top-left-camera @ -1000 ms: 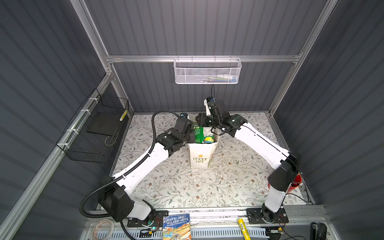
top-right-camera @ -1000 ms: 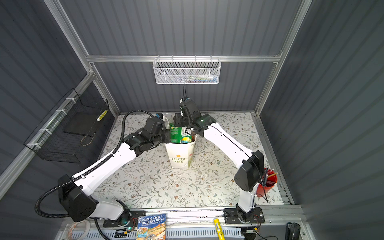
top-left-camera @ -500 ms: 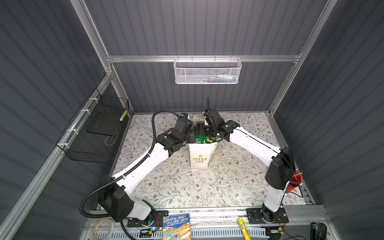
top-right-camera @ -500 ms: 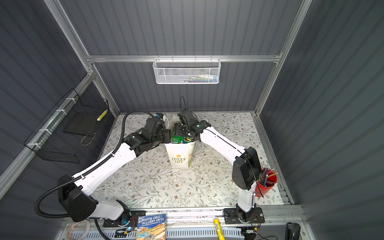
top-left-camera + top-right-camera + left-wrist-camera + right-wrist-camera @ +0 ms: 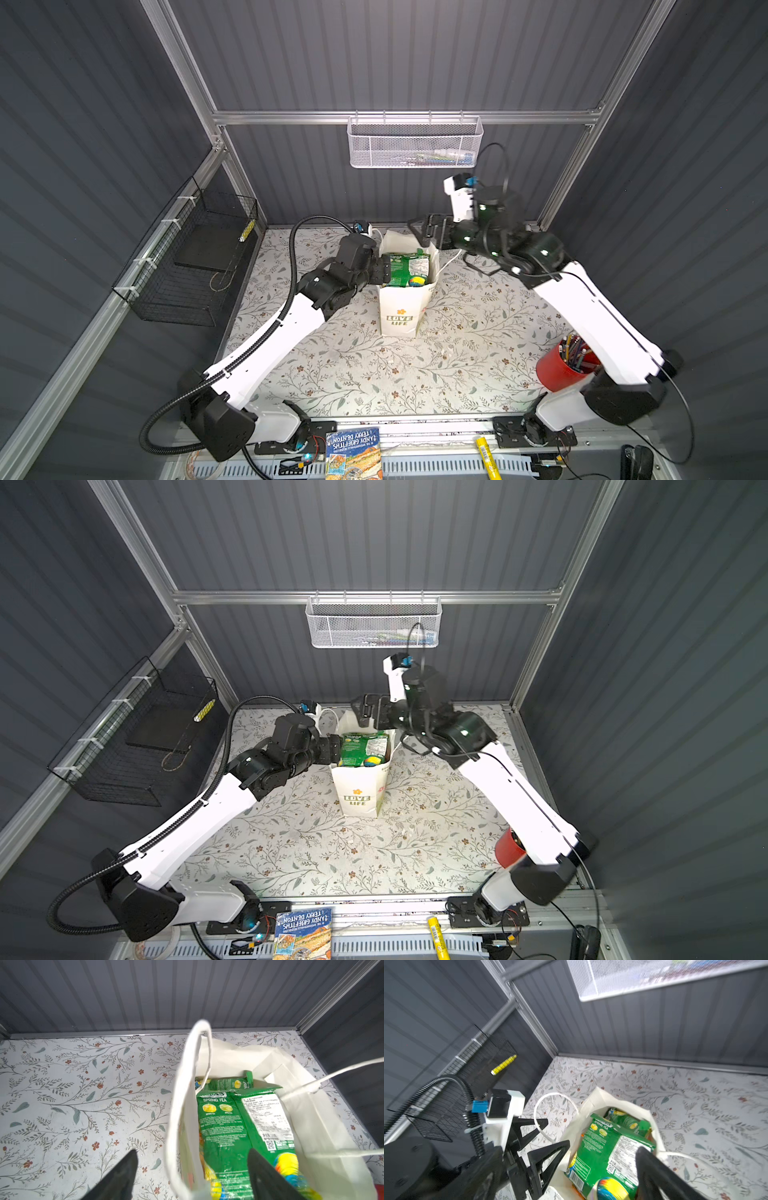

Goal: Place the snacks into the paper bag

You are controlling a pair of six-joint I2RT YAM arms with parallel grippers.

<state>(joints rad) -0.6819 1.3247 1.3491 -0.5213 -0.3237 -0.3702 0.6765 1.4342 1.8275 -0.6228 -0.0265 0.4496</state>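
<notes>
Snacks: two green in one paper bag; left end effector, right end effector both released.

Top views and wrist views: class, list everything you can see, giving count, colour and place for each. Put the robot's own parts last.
paper bag: one, white, upright mid-table
snack packets: at least two showing, green, inside the bag
table cover: one, white floral, under everything
mesh basket: one, white, hung on the back rail
wire basket: one, black, on the side wall
pencil cup: one, red, by the right arm
book: one, blue-covered, front ledge
tube: one, yellow, front ledge
left hand: one, black, open at the bag's rim
right hand: one, black, open, raised by the bag's far rim
</notes>
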